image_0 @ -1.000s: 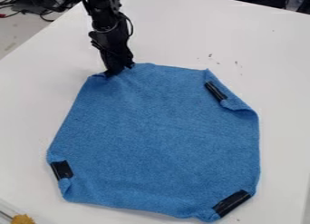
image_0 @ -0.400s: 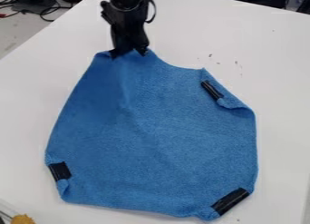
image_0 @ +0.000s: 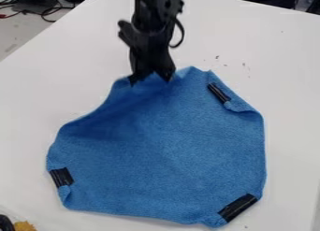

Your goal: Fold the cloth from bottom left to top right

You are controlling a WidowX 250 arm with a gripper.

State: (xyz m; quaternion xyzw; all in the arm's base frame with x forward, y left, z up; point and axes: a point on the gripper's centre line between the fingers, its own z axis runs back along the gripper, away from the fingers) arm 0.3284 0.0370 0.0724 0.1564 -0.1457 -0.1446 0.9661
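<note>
Blue cloth [image_0: 169,150] lies on the white table [image_0: 284,80], between the table's left and right edges, black strips [image_0: 238,208] at three folded corners, its far edge lifted where the gripper [image_0: 150,79] is clamped on it

You get the arm [image_0: 154,12] cut off at the top, and the gripper [image_0: 150,79] blurred; how much of the cloth [image_0: 169,150] its jaws have caught is hidden from you. The underside is hidden too. By the bench's [image_0: 287,85] near left corner, a yellow lump [image_0: 24,226] and a black object [image_0: 5,223] are cut off. The specks [image_0: 217,57] toward the far edge are too small for you to identify.
</note>
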